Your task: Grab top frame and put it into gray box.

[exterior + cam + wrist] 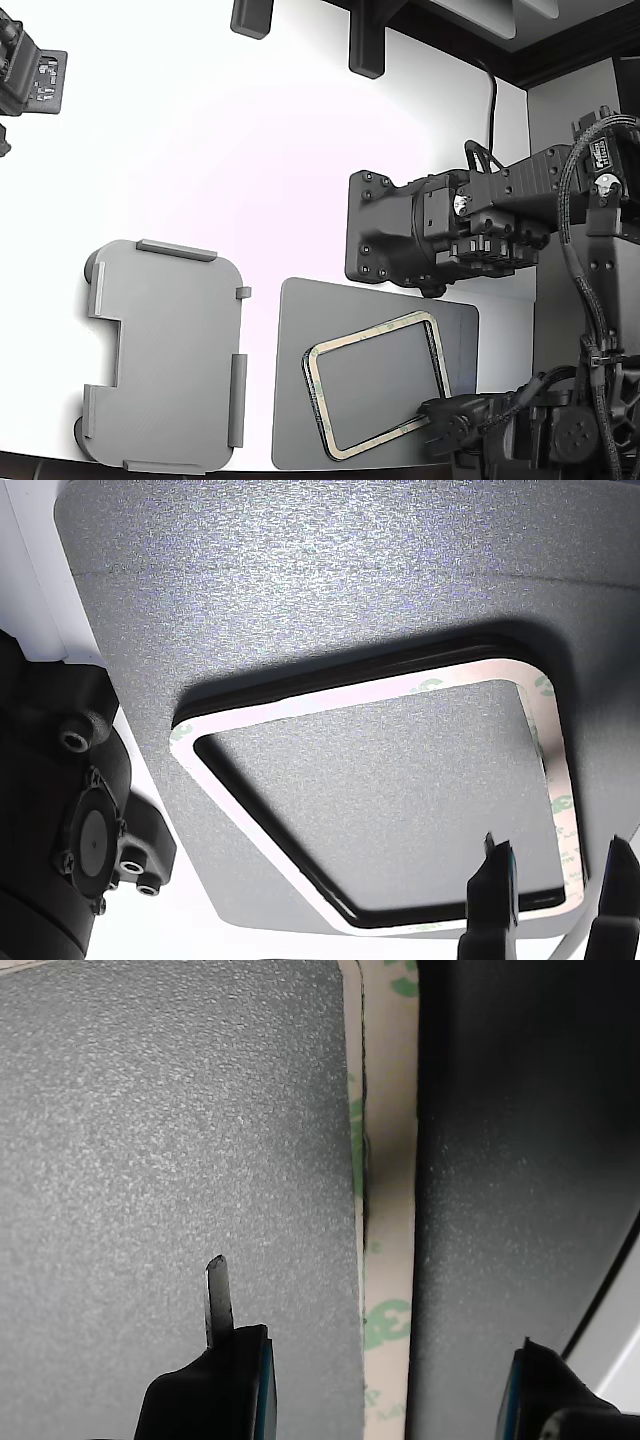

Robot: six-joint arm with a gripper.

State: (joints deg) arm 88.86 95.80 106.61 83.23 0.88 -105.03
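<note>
The top frame (370, 332) is a thin cream frame with green blotches, lying flat on a dark gray mat (300, 310) at the exterior view's lower right. A dark rim shows under its edge. My gripper (428, 412) is low at the frame's lower-right side. In the wrist view my gripper (390, 1360) is open, with one strip of the frame (390, 1160) running between its two fingers. The other view shows the same: gripper (555, 880) astride the frame (330, 700), not closed on it. The gray box (165, 360) sits empty at the exterior view's left.
The base of my own black arm (450, 225) stands by the far edge of the mat. Its body also fills the left side (60, 810) of the other view. Black fixtures (365, 45) stand at the back of the white table, and another (30, 75) is at the far left.
</note>
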